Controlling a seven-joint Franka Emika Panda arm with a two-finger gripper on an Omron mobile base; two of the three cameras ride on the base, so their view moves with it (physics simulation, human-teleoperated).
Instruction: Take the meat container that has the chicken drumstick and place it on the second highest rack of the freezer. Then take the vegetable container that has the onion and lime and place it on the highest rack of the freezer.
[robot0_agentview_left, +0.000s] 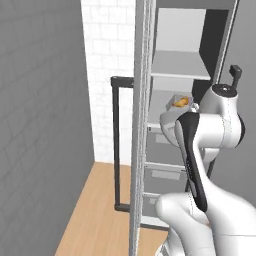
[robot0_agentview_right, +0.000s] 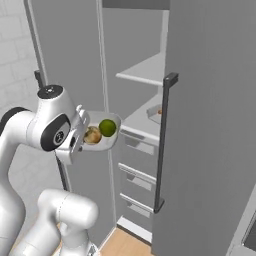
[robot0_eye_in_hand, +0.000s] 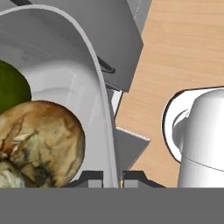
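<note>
Left base view, freezer: you're looking past its open door edge at the white-grey shelves, with grey drawers below them.
Left base view, meat container: it sits on the second shelf from the top, with the chicken drumstick showing as an orange-brown lump inside it.
Left base view, arm: your white arm rises at lower right and crosses in front of the drawers.
Right base view, vegetable container: a pale tray held up in the air at the wrist, in front of the open freezer and below the top shelf's level.
Right base view, contents: the lime and the onion lie side by side in the tray, touching or nearly so.
Right base view, door handle: a long dark vertical bar on the grey door at right.
Hand view, gripper: your jaws are pinched narrow on the tray's rim, wall running up between the tips.
Hand view, tray inside: onion close at left, lime behind it at the left edge.
Hand view, floor: wood planks below.
</note>
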